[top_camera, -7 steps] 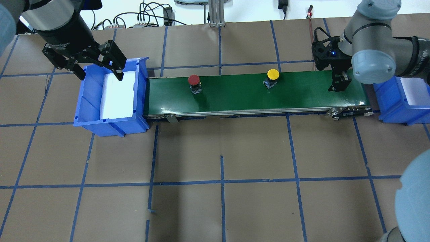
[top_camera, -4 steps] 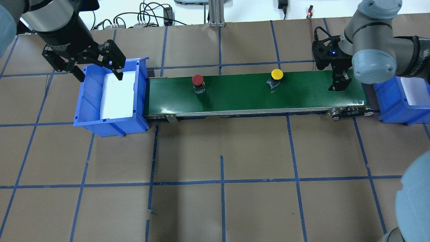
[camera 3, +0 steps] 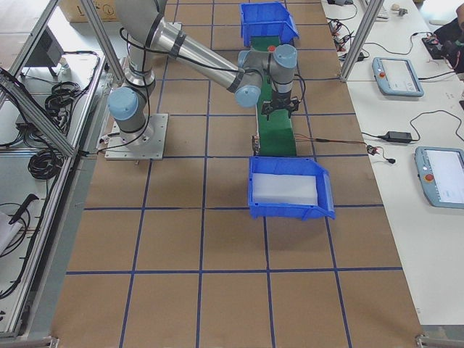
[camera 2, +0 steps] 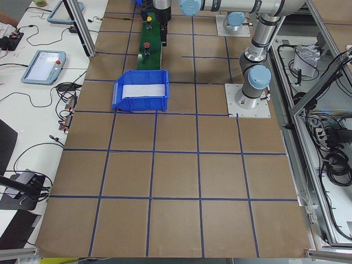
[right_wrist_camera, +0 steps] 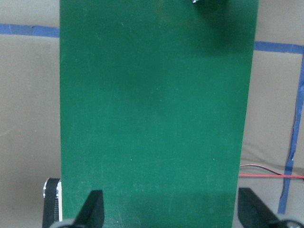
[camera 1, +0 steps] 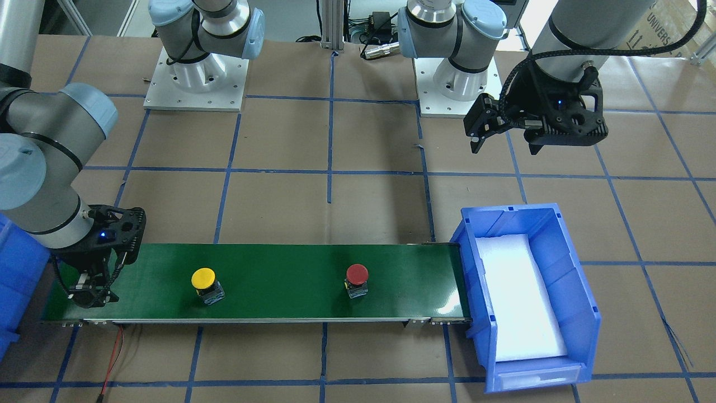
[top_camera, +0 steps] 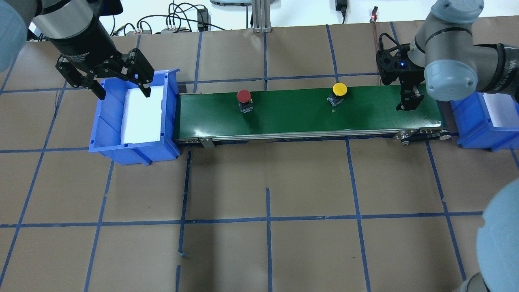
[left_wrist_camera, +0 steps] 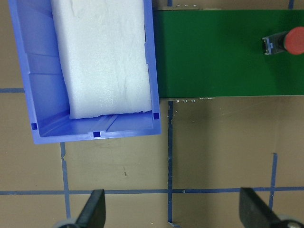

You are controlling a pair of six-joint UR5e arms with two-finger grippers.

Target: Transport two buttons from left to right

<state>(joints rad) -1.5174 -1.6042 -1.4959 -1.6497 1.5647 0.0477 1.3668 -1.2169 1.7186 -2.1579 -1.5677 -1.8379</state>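
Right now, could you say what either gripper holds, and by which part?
Nothing: left gripper and right gripper are open; red button and yellow button sit on the belt.

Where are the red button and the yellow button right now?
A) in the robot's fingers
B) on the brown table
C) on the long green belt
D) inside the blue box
C: the red button and the yellow button both stand upright on the green belt, with nothing holding them.
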